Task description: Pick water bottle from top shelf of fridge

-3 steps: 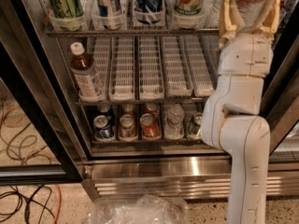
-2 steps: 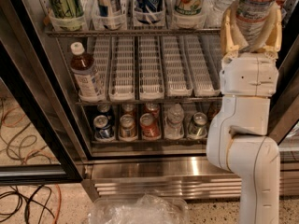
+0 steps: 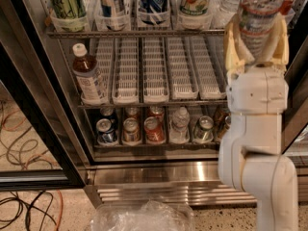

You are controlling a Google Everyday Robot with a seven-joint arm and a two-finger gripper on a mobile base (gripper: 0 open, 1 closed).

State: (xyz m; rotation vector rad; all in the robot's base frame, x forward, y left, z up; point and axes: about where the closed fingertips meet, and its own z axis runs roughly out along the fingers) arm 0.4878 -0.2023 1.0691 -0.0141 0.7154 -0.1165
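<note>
Water bottle [image 3: 262, 4] upright, long axis vertical, clamped between the end effector [image 3: 256, 25] fingers at top shelf's [image 3: 134, 33] right end.

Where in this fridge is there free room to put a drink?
The white slotted trays right of the brown tea bottle lie bare. The top shelf and the bottom row of cans are crowded. The claw grips the water bottle at upper right.

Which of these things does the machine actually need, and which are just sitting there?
Job: water bottle, clamped in the gripper, upper right; top shelf; fridge.
Just there: tea bottle; cans; white trays; floor cables; plastic bag.
</note>
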